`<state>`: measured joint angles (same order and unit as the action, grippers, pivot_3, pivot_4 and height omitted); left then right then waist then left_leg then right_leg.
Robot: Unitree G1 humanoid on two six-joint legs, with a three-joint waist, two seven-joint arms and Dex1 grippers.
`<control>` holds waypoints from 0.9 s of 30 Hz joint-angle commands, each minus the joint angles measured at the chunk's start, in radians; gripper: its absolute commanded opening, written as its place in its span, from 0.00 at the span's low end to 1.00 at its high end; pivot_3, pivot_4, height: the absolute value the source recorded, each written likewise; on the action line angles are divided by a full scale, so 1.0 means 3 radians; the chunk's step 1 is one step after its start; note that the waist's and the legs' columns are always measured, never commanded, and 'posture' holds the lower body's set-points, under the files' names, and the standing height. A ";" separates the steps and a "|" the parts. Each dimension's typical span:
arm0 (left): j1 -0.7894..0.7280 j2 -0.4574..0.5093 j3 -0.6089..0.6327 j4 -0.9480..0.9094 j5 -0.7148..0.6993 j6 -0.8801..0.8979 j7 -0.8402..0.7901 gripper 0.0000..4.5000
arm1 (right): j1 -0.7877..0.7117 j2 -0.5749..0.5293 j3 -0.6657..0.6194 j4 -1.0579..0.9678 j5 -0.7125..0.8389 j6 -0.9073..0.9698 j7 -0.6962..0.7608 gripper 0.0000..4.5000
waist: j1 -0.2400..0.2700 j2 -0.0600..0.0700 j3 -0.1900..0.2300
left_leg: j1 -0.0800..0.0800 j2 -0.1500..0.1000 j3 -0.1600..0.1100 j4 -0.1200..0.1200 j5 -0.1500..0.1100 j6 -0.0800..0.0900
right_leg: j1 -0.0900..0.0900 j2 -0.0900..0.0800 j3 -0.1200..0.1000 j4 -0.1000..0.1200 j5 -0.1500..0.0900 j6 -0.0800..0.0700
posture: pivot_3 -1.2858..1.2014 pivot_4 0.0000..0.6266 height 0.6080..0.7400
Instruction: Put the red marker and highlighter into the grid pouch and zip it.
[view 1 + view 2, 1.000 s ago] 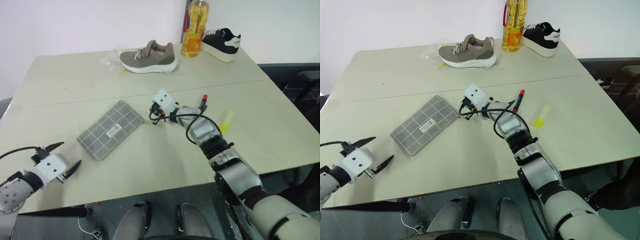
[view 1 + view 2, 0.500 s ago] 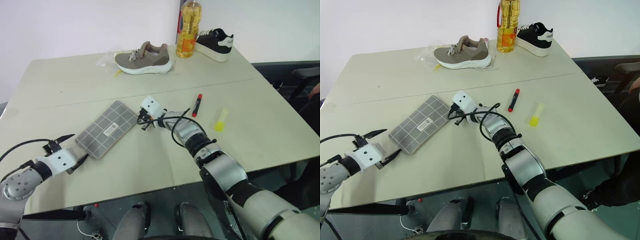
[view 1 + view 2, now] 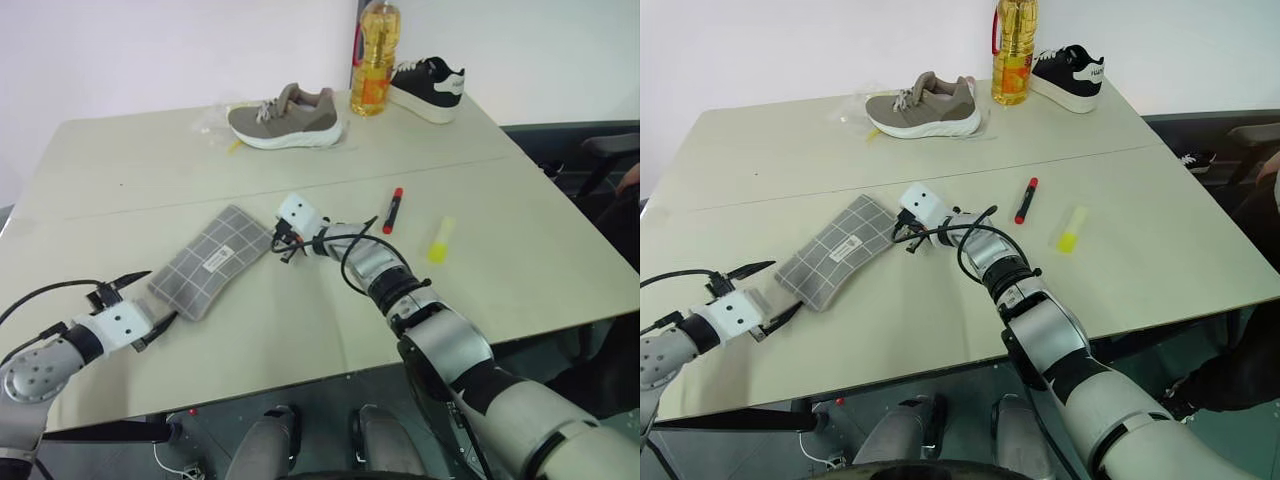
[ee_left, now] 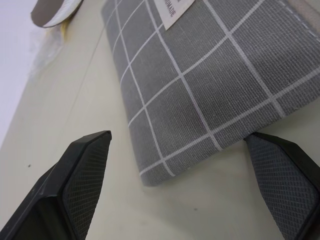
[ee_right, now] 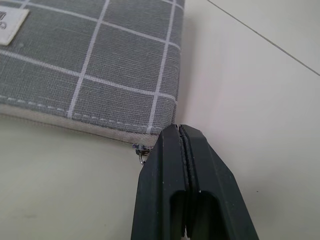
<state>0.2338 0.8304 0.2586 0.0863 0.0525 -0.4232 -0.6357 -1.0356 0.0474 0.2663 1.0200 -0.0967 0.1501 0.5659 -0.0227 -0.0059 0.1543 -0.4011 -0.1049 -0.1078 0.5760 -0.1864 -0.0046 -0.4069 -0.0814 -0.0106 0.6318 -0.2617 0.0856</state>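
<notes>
Grid pouch flat on the table between two grippers

Grid pouch (image 3: 212, 262) is seen lying flat and slanted on the beige table (image 3: 500, 200), in its near left part. It is a rectangular pouch of grey woven fabric crossed by thin white lines that form squares, with a small white label (image 3: 214, 263) sewn near the middle. Along one long edge a paler band with a stitched seam is visible in the right wrist view, and a small metal zipper ring (image 5: 141, 156) is found at the corner there.

The right gripper (image 5: 181, 131) is placed at that zipper corner, its two black fingers pressed together; whether the ring or a cord is pinched cannot be told. The left gripper (image 4: 180, 145) is set at the opposite, near corner of the pouch with its fingers spread wide; the corner lies between them, and one finger (image 4: 280, 170) is just beside the pouch edge.

The red marker (image 3: 393, 209), slim with red ends and a black middle, is laid on the table to the right of the right gripper. The highlighter (image 3: 440, 240), short and bright yellow with a paler cap, is lying near it, further right. Both are apart from the pouch.

At the far edge a taupe sneaker (image 3: 287, 115), a bottle of oil (image 3: 371, 60) and a black sneaker (image 3: 428, 86) are standing.
</notes>
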 commanded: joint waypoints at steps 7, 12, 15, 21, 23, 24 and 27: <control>0.0461 0.0251 0.0345 -0.0379 -0.0332 -0.0018 -0.0386 1.00 | -0.0055 0.0075 -0.0052 0.0021 -0.0021 -0.0062 -0.0016 0.01 | -0.0071 0.0008 0.0005 | 0.0000 0.0001 -0.0001 -0.0002 -0.0001 -0.0001 | 0.0000 0.0001 0.0000 0.0000 -0.0005 -0.0010 | 0.52 0.24 1.00; 0.0517 0.0273 0.0300 -0.0404 -0.0240 -0.0047 -0.0451 1.00 | -0.0059 0.0082 -0.0063 0.0034 -0.0027 -0.0066 -0.0022 0.01 | -0.0072 0.0010 0.0006 | 0.0000 0.0001 -0.0001 -0.0002 -0.0001 -0.0001 | -0.0001 0.0002 0.0000 0.0000 -0.0005 -0.0009 | 0.52 0.24 1.00; 0.0385 0.0254 0.0174 -0.0341 -0.0045 -0.0054 -0.0364 1.00 | -0.0052 0.0088 -0.0060 0.0031 -0.0028 -0.0069 -0.0024 0.01 | -0.0067 0.0011 0.0006 | 0.0000 0.0001 -0.0001 -0.0002 -0.0001 -0.0001 | 0.0000 0.0002 0.0000 0.0000 -0.0005 -0.0010 | 0.52 0.24 1.00; -0.0026 0.0151 -0.0179 -0.0204 0.0241 -0.0127 -0.0227 1.00 | -0.0046 0.0093 -0.0060 0.0026 -0.0030 -0.0077 -0.0034 0.01 | -0.0063 0.0010 0.0006 | 0.0004 0.0000 -0.0002 -0.0001 0.0000 -0.0002 | 0.0004 0.0002 0.0000 0.0001 0.0000 0.0000 | 0.52 0.24 1.00; -0.0107 0.0113 -0.0283 -0.0156 0.0274 -0.0170 -0.0212 1.00 | -0.0045 0.0096 -0.0061 0.0022 -0.0032 -0.0077 -0.0043 0.01 | -0.0065 0.0009 0.0005 | 0.0007 -0.0001 -0.0002 -0.0001 0.0000 -0.0002 | 0.0006 0.0002 0.0001 0.0001 0.0000 0.0000 | 0.52 0.24 1.00; -0.0130 0.0103 -0.0316 -0.0133 0.0293 -0.0191 -0.0198 1.00 | -0.0044 0.0096 -0.0062 0.0019 -0.0032 -0.0076 -0.0046 0.01 | -0.0065 0.0009 0.0005 | 0.0008 -0.0001 -0.0002 -0.0002 0.0000 -0.0002 | 0.0006 0.0002 0.0001 0.0002 0.0000 0.0001 | 0.52 0.24 1.00; -0.0175 0.0087 -0.0340 -0.0062 0.0363 -0.0272 -0.0118 1.00 | -0.0034 0.0091 -0.0064 0.0000 -0.0035 -0.0069 -0.0049 0.01 | -0.0063 0.0008 0.0004 | 0.0009 -0.0001 -0.0002 -0.0002 0.0000 -0.0002 | 0.0006 0.0002 0.0002 0.0002 0.0001 0.0001 | 0.52 0.24 1.00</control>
<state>0.1796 0.8624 0.1872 0.0527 0.1368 -0.4924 -0.6805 -1.0355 0.0613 0.2588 1.0301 -0.1064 0.1437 0.5517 -0.0416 -0.0036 0.1553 -0.3984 -0.1051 -0.1084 0.5755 -0.1864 -0.0053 -0.4050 -0.0808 -0.0101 0.6324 -0.2615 0.0859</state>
